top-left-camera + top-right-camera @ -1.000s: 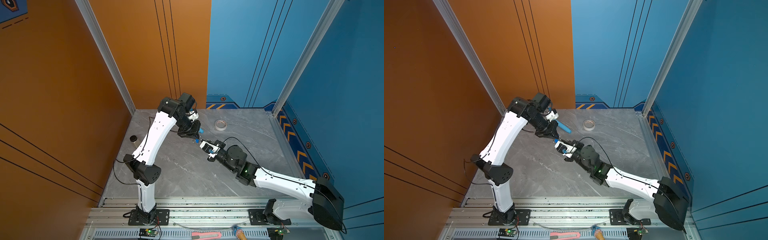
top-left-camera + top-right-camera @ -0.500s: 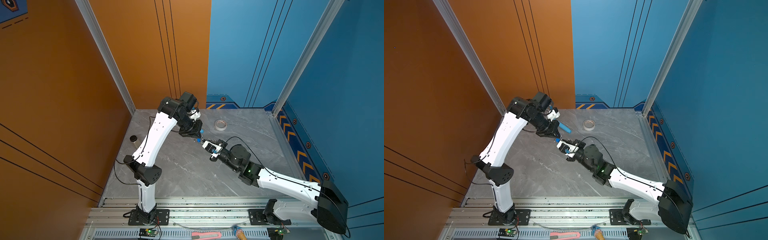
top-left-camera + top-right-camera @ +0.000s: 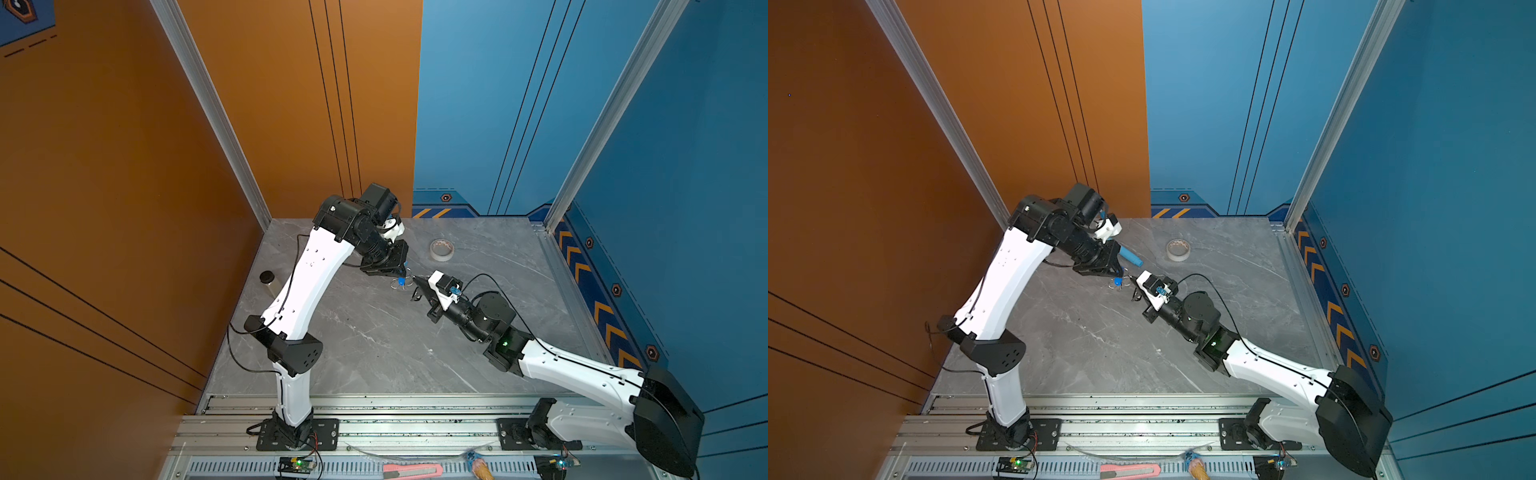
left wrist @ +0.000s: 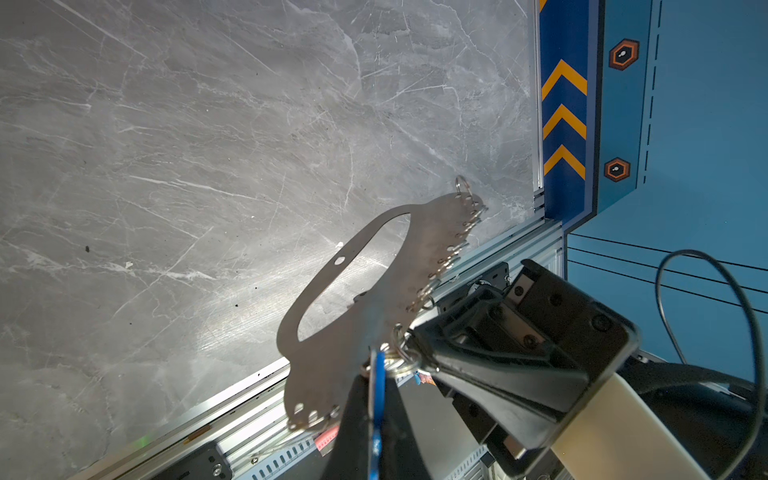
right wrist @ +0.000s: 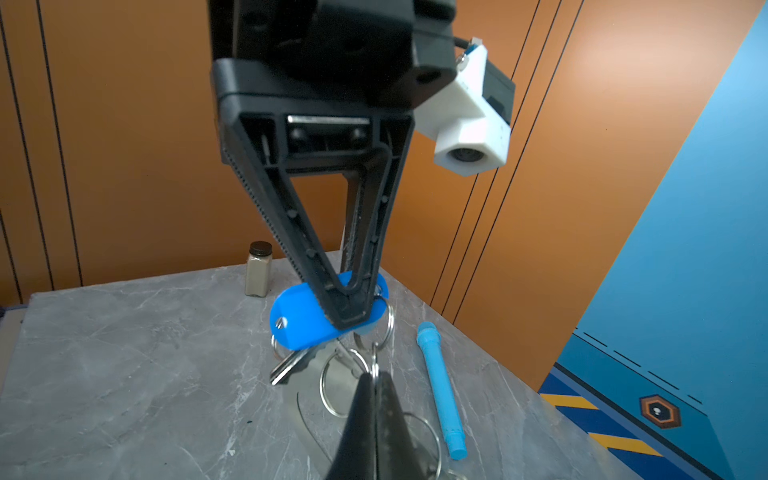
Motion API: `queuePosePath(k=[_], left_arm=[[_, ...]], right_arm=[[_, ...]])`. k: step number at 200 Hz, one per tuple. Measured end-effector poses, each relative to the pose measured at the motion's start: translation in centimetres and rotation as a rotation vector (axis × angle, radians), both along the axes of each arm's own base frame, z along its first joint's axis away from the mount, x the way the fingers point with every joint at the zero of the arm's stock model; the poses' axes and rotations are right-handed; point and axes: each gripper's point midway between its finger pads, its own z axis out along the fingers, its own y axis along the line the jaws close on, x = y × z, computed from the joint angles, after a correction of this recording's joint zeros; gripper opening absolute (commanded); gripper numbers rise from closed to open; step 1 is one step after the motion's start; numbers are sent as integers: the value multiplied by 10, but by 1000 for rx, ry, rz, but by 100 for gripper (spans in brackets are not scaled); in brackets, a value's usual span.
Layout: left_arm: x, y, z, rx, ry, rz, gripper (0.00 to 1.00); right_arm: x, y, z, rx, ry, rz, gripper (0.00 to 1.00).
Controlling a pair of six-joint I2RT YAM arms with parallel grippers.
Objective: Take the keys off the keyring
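Centre of the grey table (image 3: 374, 353), both top views: the two arms meet tip to tip. Left gripper (image 3: 397, 275) reaches down from the upper left and right gripper (image 3: 417, 284) comes up from the lower right, tips just beside each other.

Left gripper (image 5: 347, 318), right wrist view: clenched on the blue tag (image 5: 297, 322) of the keys (image 5: 291, 365). Tag is pinched between both fingers near its right end. Silvery key blades hang below it toward the lower left. Left wrist view shows the blue tag (image 4: 377, 386) edge-on between the dark fingers at the bottom of the frame.

Right gripper (image 5: 375, 376), bottom centre of its own view: closed tight on a wire ring (image 5: 375, 365), no gap between the fingers. More rings loop around its tip. In the left wrist view the right gripper (image 4: 415, 345) nips that ring just beside the edge of the keyring (image 4: 436, 232).

Keyring: flat metal plate with an oval cut-out and a row of small rings along one edge. Sits lower centre of the left wrist view, tilted, running up to the right. It is held up clear of the table.

Elsewhere:
- Blue tube (image 5: 440, 390) lies on the table, behind the grippers.
- Tape roll (image 3: 441, 249) sits upper centre in a top view, apart from both arms.
- Small jar (image 5: 258, 270) with a dark lid stands near the orange wall.
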Motion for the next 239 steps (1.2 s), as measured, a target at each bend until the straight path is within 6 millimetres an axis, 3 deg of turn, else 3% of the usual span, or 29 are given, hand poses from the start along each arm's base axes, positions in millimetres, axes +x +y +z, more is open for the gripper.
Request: queuePosePath(k=[62, 128, 192, 239], left_arm=[[-1, -3, 8, -1, -37, 1, 0], [2, 3, 14, 13, -75, 25, 0], [3, 7, 17, 12, -82, 35, 0], [3, 7, 17, 12, -82, 37, 0]], right_arm=[[2, 6, -2, -4, 13, 33, 9], [23, 23, -11, -75, 49, 45, 20], [24, 28, 2, -46, 48, 84, 22], [27, 32, 7, -34, 64, 90, 13]])
